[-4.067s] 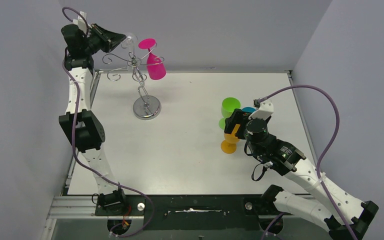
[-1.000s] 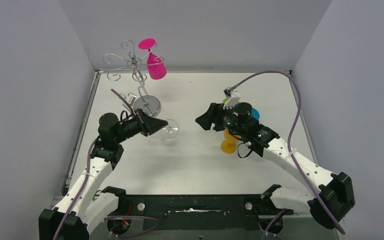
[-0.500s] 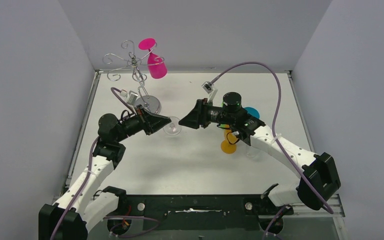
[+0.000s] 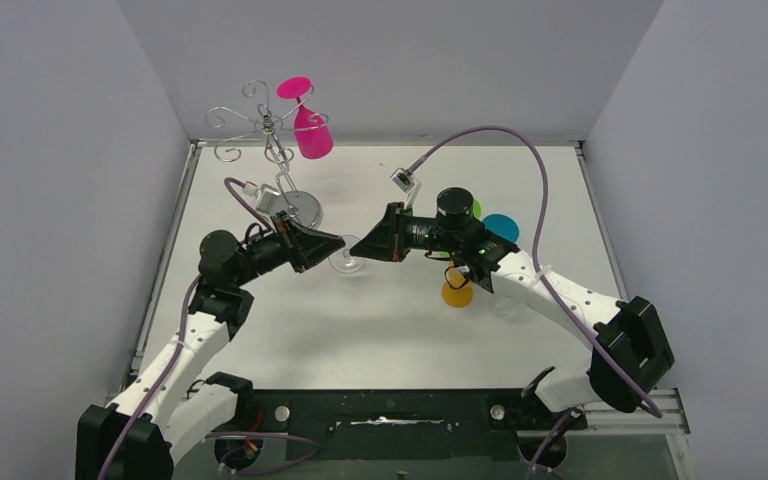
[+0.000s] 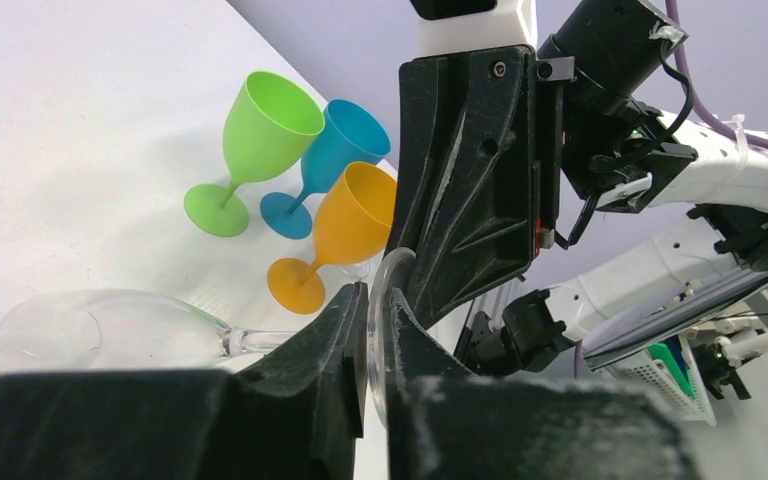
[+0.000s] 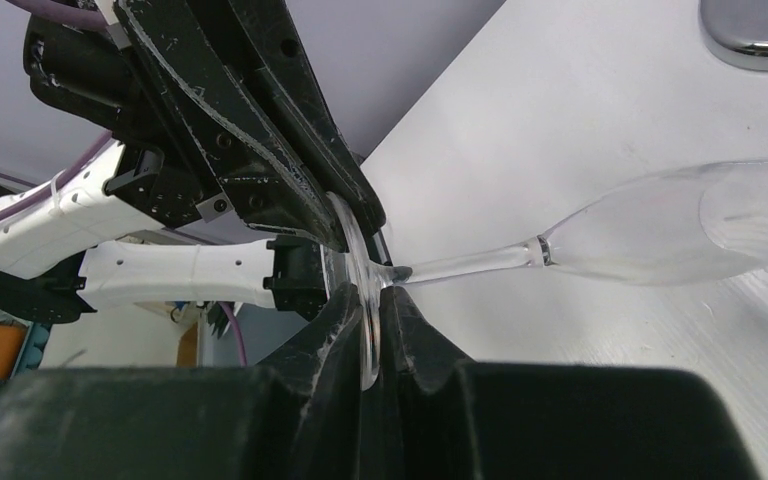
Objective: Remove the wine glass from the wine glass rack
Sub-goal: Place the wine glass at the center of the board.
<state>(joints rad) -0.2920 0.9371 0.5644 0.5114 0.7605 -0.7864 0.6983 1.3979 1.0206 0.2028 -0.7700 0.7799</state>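
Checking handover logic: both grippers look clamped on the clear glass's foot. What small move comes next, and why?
Probably the left gripper should open and let go. It and the right gripper are both shut on the foot of the clear wine glass, already off the wine glass rack; moving either arm with both pinching that thin disc could strain it.

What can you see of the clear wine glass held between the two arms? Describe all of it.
The clear stemmed wine glass looks transparent: a long tapered bowl, a thin stem, a flat round foot. It hangs upside down, empty and whole, over the white table. The left gripper and the right gripper each have fingers shut on the foot's rim from opposite sides. Whether the bowl touches the table cannot be told.
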